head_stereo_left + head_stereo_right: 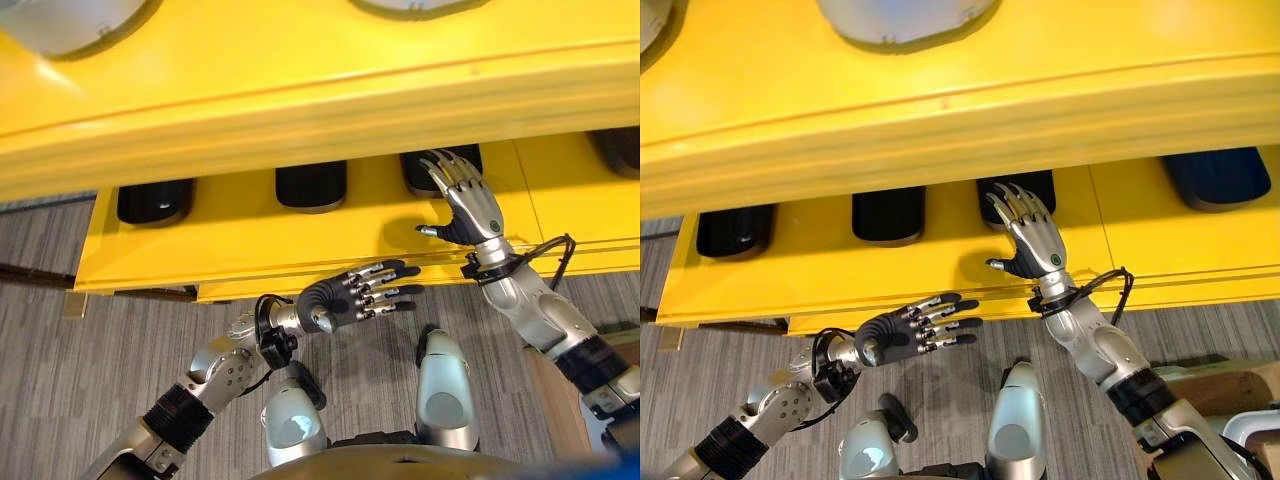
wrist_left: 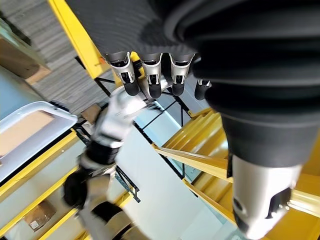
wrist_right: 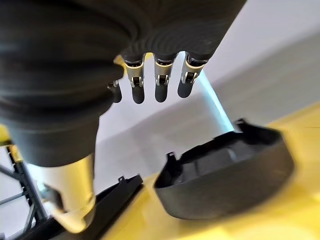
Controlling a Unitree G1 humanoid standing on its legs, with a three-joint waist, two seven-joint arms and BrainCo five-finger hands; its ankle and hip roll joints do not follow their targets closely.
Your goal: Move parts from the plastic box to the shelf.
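Yellow shelf [image 1: 300, 230] carries black parts [image 1: 311, 186], their far ends hidden under its upper tier. Right hand [image 1: 468, 203] hovers over it, fingers straight; left hand [image 1: 362, 292] hovers before its edge, relaxed, empty.

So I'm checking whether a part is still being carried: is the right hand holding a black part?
No: the right hand hovers open over the yellow shelf, fingers straight, just short of a black part.

upper shelf [image 1: 300, 110] overhangs | black parts [image 1: 311, 186] line rear | front free
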